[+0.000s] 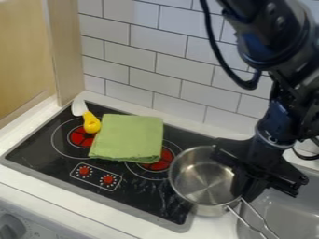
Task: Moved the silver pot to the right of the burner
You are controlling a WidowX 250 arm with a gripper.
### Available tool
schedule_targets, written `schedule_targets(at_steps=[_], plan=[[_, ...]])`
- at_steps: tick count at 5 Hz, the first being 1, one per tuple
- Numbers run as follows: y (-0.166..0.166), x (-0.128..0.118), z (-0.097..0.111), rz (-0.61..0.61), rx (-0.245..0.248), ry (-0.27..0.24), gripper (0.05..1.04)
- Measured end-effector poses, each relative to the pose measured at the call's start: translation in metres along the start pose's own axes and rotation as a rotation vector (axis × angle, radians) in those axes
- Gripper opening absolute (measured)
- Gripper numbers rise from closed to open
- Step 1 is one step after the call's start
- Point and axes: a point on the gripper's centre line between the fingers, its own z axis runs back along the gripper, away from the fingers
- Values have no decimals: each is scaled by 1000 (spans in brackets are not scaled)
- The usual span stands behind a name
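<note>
Camera view finds the steel saucepan [200, 181] at the burner's [159, 162] four o'clock, straddling the cooktop's [149, 200] edge. Placement appears nearly finished. Gripper [246, 192] is at the pan's three o'clock; hold and opening indeterminable. Next: settle, withdraw.

Black arm [268, 44] has rounded joints, round screw heads [280, 21]. Black cable [215, 46] loops alongside. Pale ring [272, 141] circles wrist [276, 122] above black gripper [248, 189] with wide, angular crosspiece [280, 179].
</note>
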Motion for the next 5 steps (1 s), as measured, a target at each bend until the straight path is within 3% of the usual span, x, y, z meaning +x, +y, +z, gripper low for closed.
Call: schedule_targets(at_steps=[1, 2, 3, 4, 5], plan=[[-1, -1, 0, -18, -5, 7, 70], [-2, -4, 0, -12, -16, 25, 219], [-2, -4, 0, -8, -16, 26, 467], [-3, -4, 0, -5, -17, 25, 790], [-3, -4, 0, 0, -19, 27, 1016]])
